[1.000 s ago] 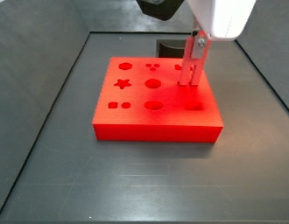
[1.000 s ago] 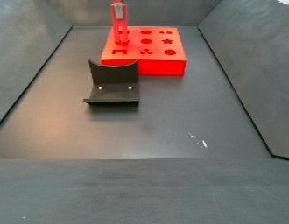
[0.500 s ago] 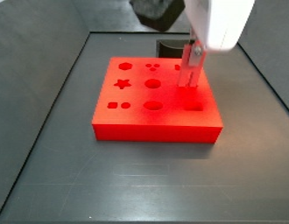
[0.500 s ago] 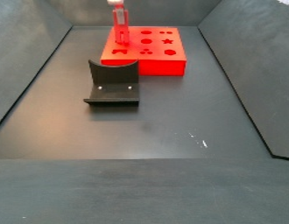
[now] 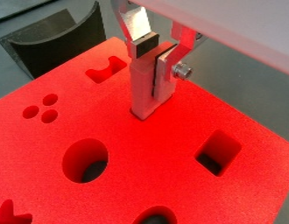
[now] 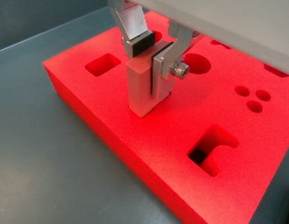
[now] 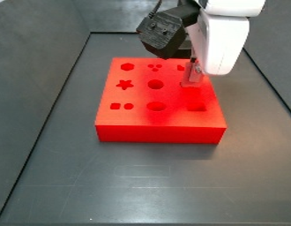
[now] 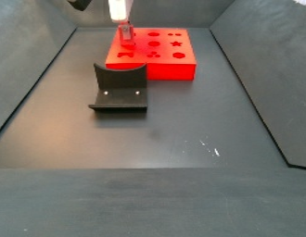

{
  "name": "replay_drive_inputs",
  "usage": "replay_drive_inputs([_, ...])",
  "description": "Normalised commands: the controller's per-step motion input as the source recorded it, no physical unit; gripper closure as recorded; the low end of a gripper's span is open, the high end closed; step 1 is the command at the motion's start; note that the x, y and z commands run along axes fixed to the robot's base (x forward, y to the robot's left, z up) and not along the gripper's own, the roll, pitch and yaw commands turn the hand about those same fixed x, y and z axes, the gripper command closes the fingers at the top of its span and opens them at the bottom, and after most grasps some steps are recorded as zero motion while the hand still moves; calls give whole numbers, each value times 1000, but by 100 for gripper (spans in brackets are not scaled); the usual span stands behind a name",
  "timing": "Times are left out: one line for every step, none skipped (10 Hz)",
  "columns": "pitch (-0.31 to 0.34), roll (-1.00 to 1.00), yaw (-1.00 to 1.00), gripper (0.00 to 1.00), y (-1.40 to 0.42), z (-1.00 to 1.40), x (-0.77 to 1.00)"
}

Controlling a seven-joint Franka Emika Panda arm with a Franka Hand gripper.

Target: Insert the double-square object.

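Observation:
The double-square object (image 5: 144,92) is a slender red bar standing upright, its lower end sunk into a hole of the big flat red block (image 5: 65,114). It also shows in a wrist view (image 6: 141,92) and faintly in both side views (image 7: 190,86) (image 8: 123,35). My gripper (image 5: 157,63) is shut on the bar's upper part, one finger on each side, as a wrist view (image 6: 151,66) also shows. In both side views the gripper (image 7: 193,76) (image 8: 121,22) hangs low over the block (image 7: 148,124) (image 8: 168,67).
The block has other cut-outs: a round hole (image 5: 85,162), a square hole (image 5: 214,151), three small dots (image 5: 42,109), a star (image 7: 122,85). The dark grey curved holder (image 8: 119,90) stands on the floor near the block and shows in a wrist view (image 5: 47,39).
My gripper has moved straight down with the bar. The bar now stands lower, with more of it inside the block's hole.

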Motion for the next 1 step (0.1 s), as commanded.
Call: replay_drive_inputs([0, 0, 0, 100, 0, 0, 0])
